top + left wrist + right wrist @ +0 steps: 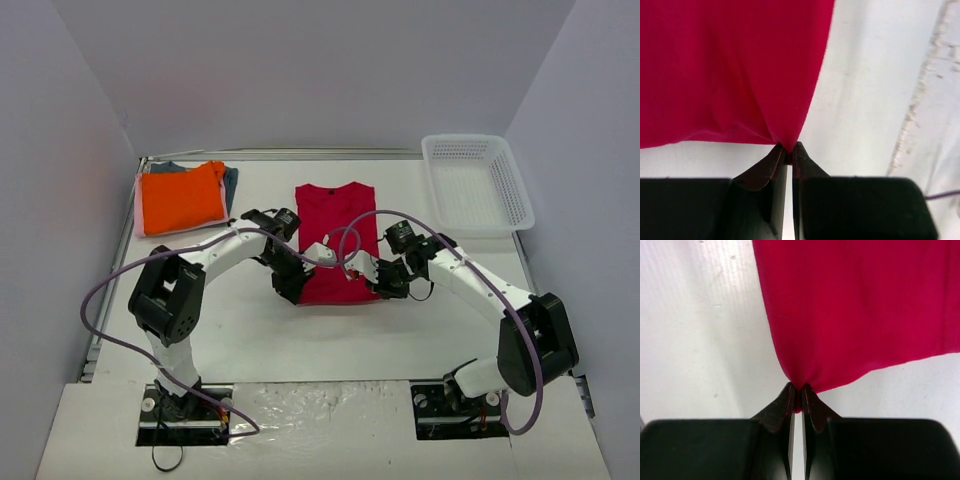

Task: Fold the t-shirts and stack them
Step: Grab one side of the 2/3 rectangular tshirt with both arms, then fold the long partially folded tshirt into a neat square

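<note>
The left arm (215, 255) and the right arm (478, 283) are alike: white link shells between chunky black joint housings. A purple cable (84, 310) loops loosely along each. Each stands on a black base plate (185, 418) at the near edge. The jaws are matte black blocks tapering to scuffed wedge tips.
</note>
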Action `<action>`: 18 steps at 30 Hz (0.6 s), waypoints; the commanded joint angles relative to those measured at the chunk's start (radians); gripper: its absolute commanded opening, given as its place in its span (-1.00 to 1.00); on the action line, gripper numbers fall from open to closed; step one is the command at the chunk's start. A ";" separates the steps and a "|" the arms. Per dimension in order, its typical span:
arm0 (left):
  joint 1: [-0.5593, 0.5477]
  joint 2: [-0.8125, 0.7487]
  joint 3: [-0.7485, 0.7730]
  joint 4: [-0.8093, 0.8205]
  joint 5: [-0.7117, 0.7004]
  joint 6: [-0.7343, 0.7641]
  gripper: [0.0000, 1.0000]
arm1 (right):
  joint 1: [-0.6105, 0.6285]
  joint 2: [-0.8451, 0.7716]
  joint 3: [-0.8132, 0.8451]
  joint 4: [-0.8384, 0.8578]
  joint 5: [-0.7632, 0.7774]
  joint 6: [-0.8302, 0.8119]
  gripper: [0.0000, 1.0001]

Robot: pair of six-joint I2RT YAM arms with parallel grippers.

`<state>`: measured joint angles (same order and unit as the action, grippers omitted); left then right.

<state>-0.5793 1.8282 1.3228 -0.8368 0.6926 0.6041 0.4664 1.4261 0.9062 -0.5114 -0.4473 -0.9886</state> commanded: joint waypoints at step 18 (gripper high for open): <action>-0.017 -0.178 0.162 -0.593 0.217 0.301 -0.95 | 0.017 -0.128 0.276 -0.455 -0.182 -0.027 -1.00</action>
<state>-0.5900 1.7252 1.4513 -1.2823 0.8906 0.8860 0.4850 1.3106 1.1370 -0.8848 -0.5957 -1.0039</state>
